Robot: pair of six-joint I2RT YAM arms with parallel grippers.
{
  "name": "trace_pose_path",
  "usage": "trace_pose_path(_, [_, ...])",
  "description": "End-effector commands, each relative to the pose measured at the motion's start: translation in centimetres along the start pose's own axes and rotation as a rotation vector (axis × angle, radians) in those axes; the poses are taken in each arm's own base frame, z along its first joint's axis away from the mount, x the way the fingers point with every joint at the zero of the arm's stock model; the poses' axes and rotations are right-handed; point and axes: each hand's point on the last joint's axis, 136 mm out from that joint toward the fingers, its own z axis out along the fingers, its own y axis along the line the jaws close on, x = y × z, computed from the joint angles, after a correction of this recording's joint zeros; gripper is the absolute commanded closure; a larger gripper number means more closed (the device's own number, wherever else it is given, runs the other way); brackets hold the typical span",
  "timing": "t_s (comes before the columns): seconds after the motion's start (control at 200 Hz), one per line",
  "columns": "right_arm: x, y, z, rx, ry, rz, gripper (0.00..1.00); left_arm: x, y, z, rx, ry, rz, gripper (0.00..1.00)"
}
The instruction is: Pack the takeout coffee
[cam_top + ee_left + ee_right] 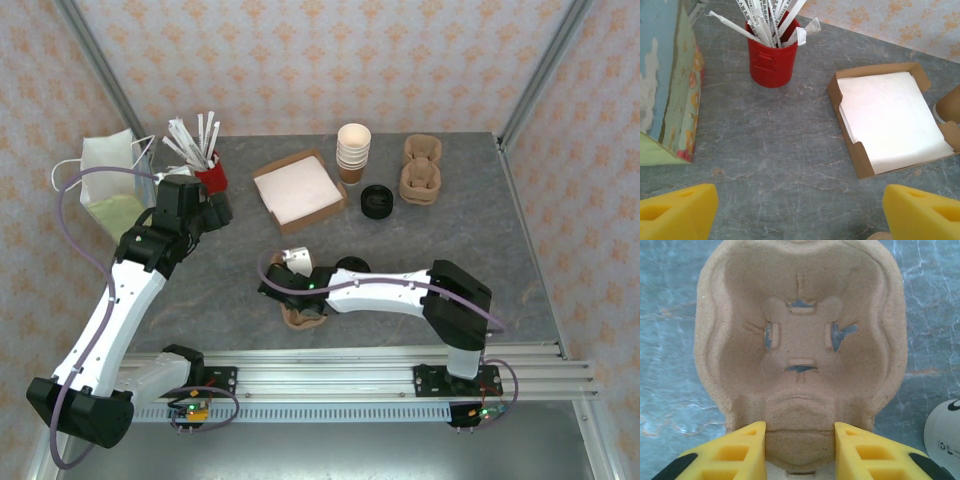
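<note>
Coffee (pixel 352 264) just right of carrier (pixel 800 340): round black lid on top, cup mostly hidden. Right gripper (pixel 799 432) pinching carrier's middle. Left gripper (pixel 800 197) spread wide, well left of carrier.

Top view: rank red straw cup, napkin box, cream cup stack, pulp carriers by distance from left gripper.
1. Red straw cup, just beyond the left gripper.
2. Napkin box, to its right.
3. Cream cup stack, back centre.
4. Pulp carriers, back right.
</note>
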Motion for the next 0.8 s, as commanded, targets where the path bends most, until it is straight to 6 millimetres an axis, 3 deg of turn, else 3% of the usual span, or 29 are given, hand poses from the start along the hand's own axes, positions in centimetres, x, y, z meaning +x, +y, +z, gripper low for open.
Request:
trace_pose_path(0.0, [0.9, -1.6, 0.6, 0.057, -0.002, 0.020, 0.66, 0.2, 0.0, -0.1, 0.015, 0.006, -0.027, 0.14])
trace_pose_path(0.18, [1.9, -2.1, 0.7, 0.048, 0.009, 0.050, 0.62, 0.6, -0.2, 0.0, 0.026, 0.019, -0.029, 0.14])
trace_pose_path(0.415, [0.9, -2.2, 0.0, 0.055, -0.017, 0.045, 0.50, 0.9, 0.0, 0.1, 0.023, 0.028, -0.024, 0.14])
trace_pose_path(0.641, [-2.0, -1.8, -3.8, -0.021, -0.090, 0.042, 0.34, -0.5, 0.0, -1.3, 0.023, -0.011, -0.014, 0.14])
trace_pose_path(0.796, [-4.4, 0.4, -7.2, -0.168, -0.139, -0.001, 0.27, -2.7, 1.4, -2.8, -0.062, -0.070, 0.015, 0.14])
